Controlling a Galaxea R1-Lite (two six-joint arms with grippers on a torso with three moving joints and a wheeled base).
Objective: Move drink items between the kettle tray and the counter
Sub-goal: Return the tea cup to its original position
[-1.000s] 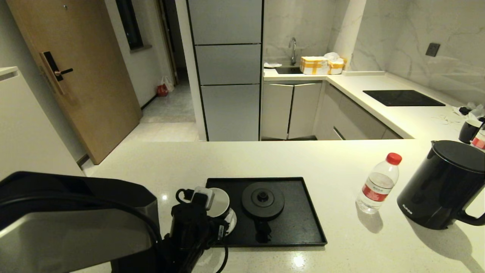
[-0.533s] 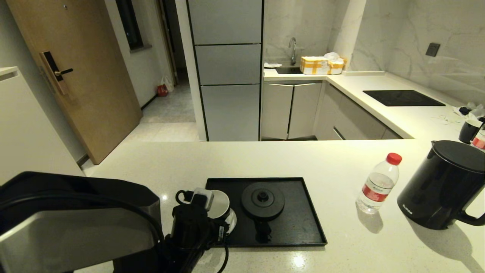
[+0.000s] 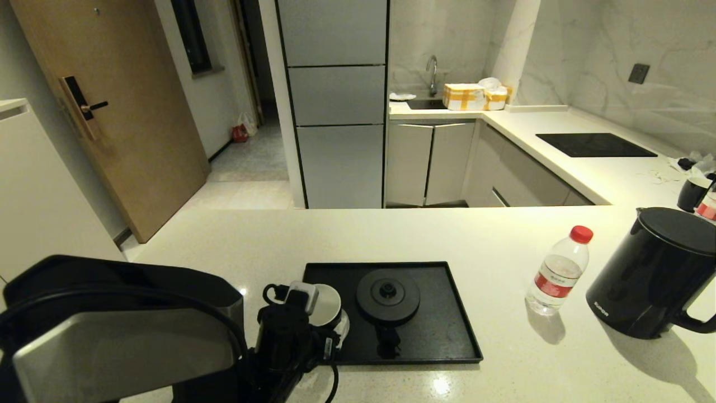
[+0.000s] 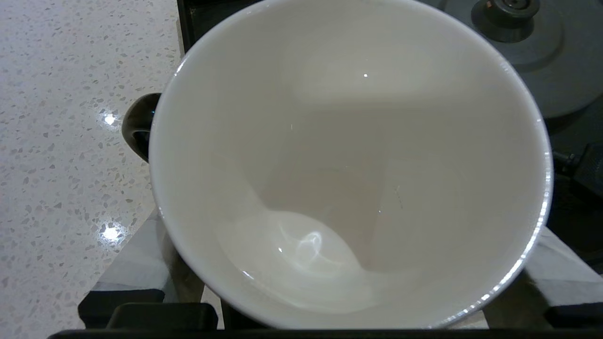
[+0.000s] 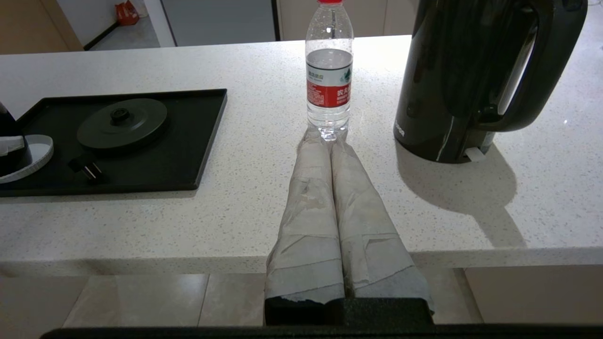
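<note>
The black mug [image 3: 325, 305] with its white interior [image 4: 348, 155] stands at the left end of the kettle tray [image 3: 442, 324], over a white coaster [image 3: 344, 328]. My left gripper [image 3: 313, 316] reaches down around it, one taped finger against each side of its wall, shut on it. The tray's round kettle base [image 3: 388, 294] is bare. On the counter [image 3: 391, 235] to the right stand the red-capped water bottle [image 3: 558, 271] and the black kettle [image 3: 654, 274]. My right gripper [image 5: 327, 136] is shut and hangs at the counter's front edge, pointing at the bottle [image 5: 329, 80], apart from it.
A power plug [image 3: 387, 342] lies on the tray's near side. At the far right edge stand another dark mug [image 3: 692, 193] and a red-labelled bottle [image 3: 709, 207]. A black hob panel [image 3: 596, 144] is set in the side counter.
My left gripper and the mug in it have shifted slightly nearer and to the right. The bottle, the kettle and the tray have not moved.
</note>
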